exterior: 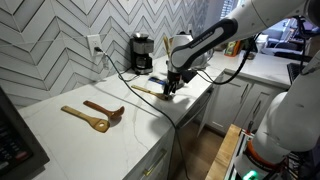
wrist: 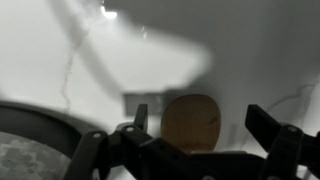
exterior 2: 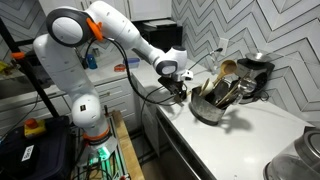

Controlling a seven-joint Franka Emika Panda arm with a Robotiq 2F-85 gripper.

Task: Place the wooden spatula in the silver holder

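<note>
The wooden spatula (exterior: 150, 90) is pale tan and lies flat on the white counter. In the wrist view its rounded oval head (wrist: 190, 128) sits between my two fingers, nearer the left one. My gripper (exterior: 169, 86) is low over one end of the spatula and is open, with a clear gap on the right side in the wrist view (wrist: 200, 112). The silver holder (exterior 2: 207, 110) stands on the counter just beyond my gripper (exterior 2: 181, 90), with several utensils sticking out of it. A curved rim at the lower left of the wrist view (wrist: 25, 140) may be the holder.
A longer orange-tan spatula (exterior: 86, 119) and a dark reddish-brown utensil (exterior: 106, 110) lie further along the counter. A black coffee maker (exterior: 142, 52) stands against the tiled wall, also seen behind the holder (exterior 2: 256, 78). Cables run across the counter (exterior: 120, 72).
</note>
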